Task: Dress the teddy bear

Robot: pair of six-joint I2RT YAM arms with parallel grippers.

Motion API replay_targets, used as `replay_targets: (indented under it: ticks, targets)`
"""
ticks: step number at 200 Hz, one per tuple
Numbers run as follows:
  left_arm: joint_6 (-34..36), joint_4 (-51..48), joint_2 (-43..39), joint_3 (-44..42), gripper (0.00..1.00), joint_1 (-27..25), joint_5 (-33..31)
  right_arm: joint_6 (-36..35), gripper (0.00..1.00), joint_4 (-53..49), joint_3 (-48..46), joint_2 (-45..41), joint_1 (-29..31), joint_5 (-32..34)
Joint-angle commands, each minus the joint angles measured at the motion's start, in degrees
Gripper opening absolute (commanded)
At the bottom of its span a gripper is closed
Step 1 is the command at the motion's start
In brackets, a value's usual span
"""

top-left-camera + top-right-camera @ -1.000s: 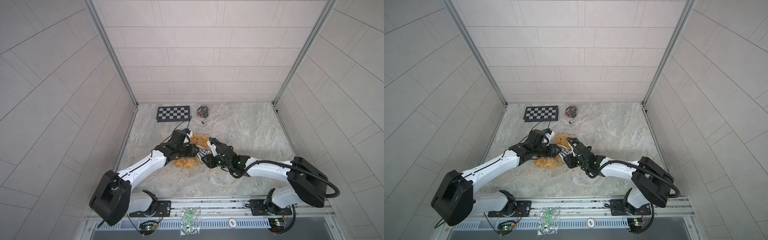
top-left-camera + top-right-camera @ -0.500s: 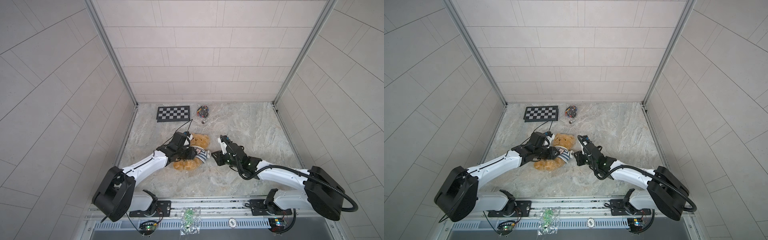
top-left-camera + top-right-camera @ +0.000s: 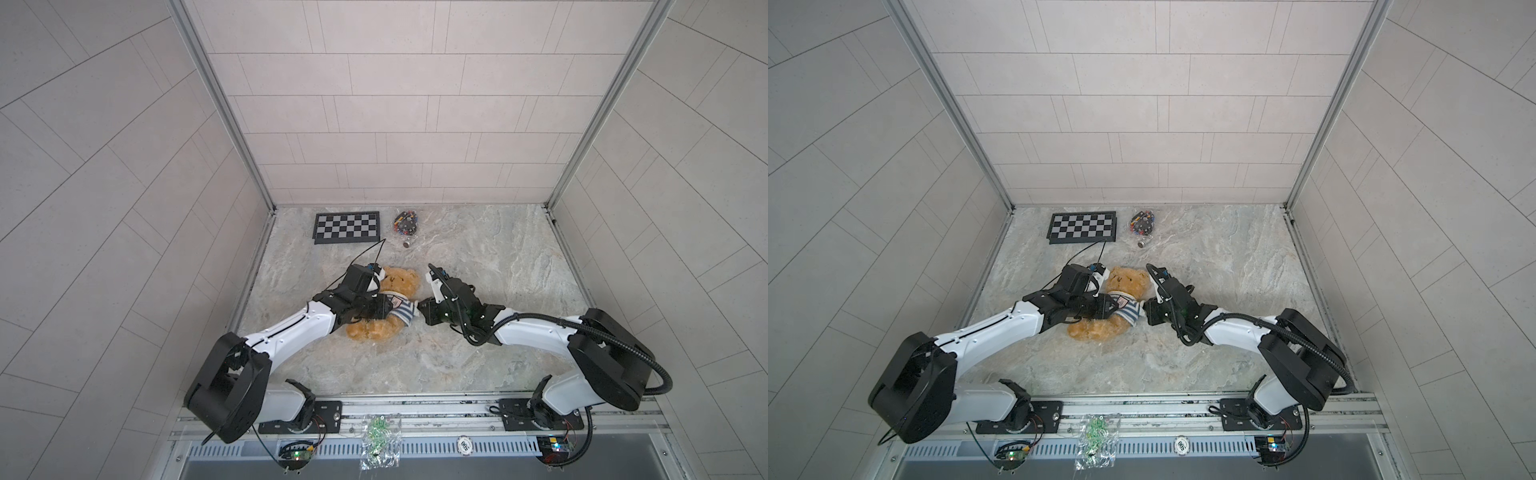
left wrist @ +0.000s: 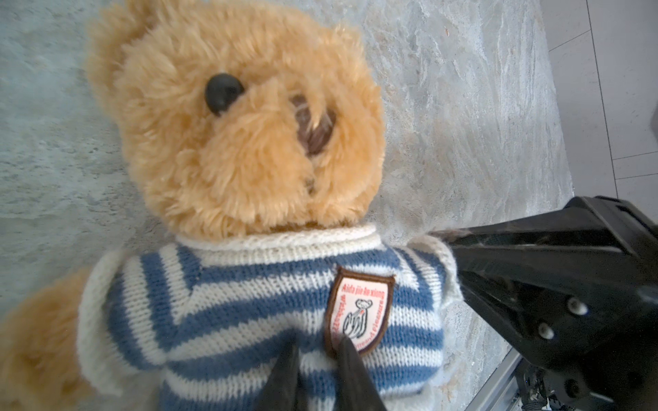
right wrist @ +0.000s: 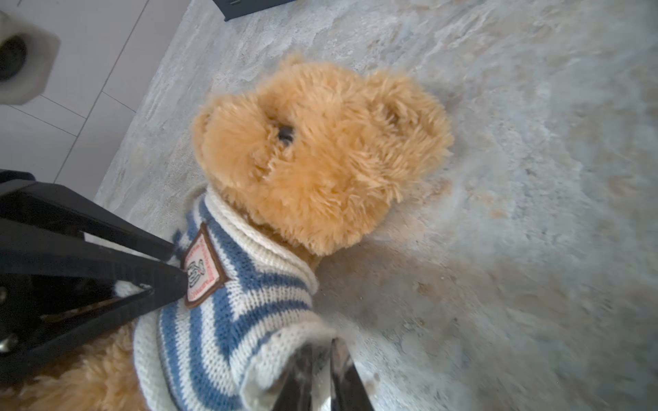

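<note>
The teddy bear (image 3: 400, 283) (image 3: 1128, 281) lies face up on the marble table, left of centre, with the blue-and-white striped shirt (image 3: 402, 311) (image 4: 228, 302) (image 5: 228, 320) over its chest. My left gripper (image 3: 390, 308) (image 3: 1114, 307) (image 4: 318, 350) reaches in from the left. It is shut on a fold of the shirt front just beside the chest patch (image 4: 359, 313). My right gripper (image 3: 419, 309) (image 3: 1144, 309) (image 5: 322, 350) comes in from the right and is shut on the white cuff (image 5: 285, 341) of the sleeve. Whether an arm fills that sleeve is hidden.
A black-and-white checkerboard (image 3: 347, 227) and a clear bag of small dark parts (image 3: 406, 222) lie at the back of the table. Tiled walls close in both sides and the back. The arms' mounting rail (image 3: 415, 405) runs along the front edge.
The right gripper drew off to the right half a second ago and has come back to the bear's side. Both grippers' jaws have narrowed onto the shirt.
</note>
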Motion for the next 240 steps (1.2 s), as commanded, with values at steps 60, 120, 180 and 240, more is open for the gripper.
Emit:
replay_targets:
  ticks: [60,120,180,240]
  targets:
    - [1.8,-3.6,1.2,-2.4,0.23,0.2,-2.0,9.2,0.27,12.6,3.5,6.7,-0.1,-16.2]
    - [1.9,-2.9,1.0,-3.7,0.23,0.2,-2.5,10.1,0.4,11.9,3.3,8.3,0.9,-18.0]
    - [1.5,-1.8,0.7,-5.0,0.22,0.2,-3.0,10.3,0.32,9.4,3.2,9.1,2.5,-17.8]
    - [1.6,-1.3,1.0,-5.8,0.22,0.3,-3.4,5.9,0.22,-2.8,3.2,4.4,5.4,-14.0]
